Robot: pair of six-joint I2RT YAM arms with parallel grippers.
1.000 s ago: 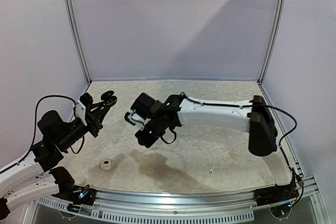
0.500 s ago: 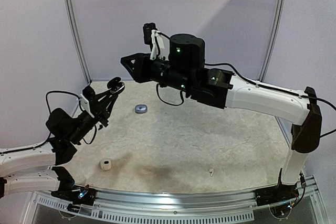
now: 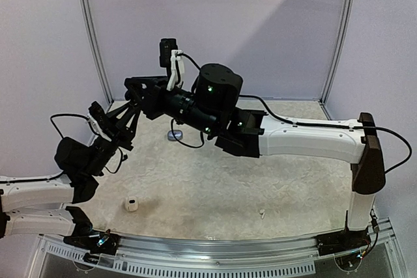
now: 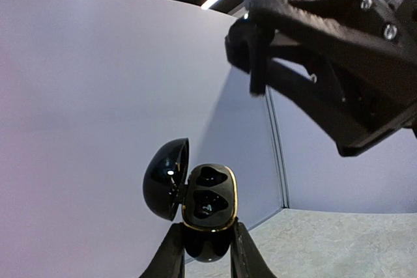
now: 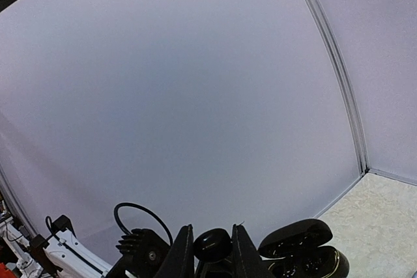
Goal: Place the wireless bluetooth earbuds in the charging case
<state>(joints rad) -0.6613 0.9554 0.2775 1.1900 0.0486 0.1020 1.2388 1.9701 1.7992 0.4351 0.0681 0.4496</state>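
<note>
My left gripper (image 4: 206,231) is shut on the black charging case (image 4: 207,208), held up in the air. Its lid stands open to the left, and two dark wells show inside the gold rim. My right gripper (image 5: 212,229) is shut on a black earbud (image 5: 212,245), with the open case (image 5: 306,252) just to its right. In the left wrist view the right gripper (image 4: 257,50) hangs above and right of the case, apart from it. From above, both grippers meet at the far left, right gripper (image 3: 133,88) over left gripper (image 3: 130,105).
A small silvery-grey object (image 3: 174,136) lies on the speckled table (image 3: 273,180) under the right arm. A small white object (image 3: 131,204) sits near the front left, and a tiny white piece (image 3: 262,213) near the front centre. Walls close in the back and sides.
The right arm lifted off the table with the earbud and swung up and left to the left gripper. The left gripper rose with the open case. The silvery-grey object came into sight.
</note>
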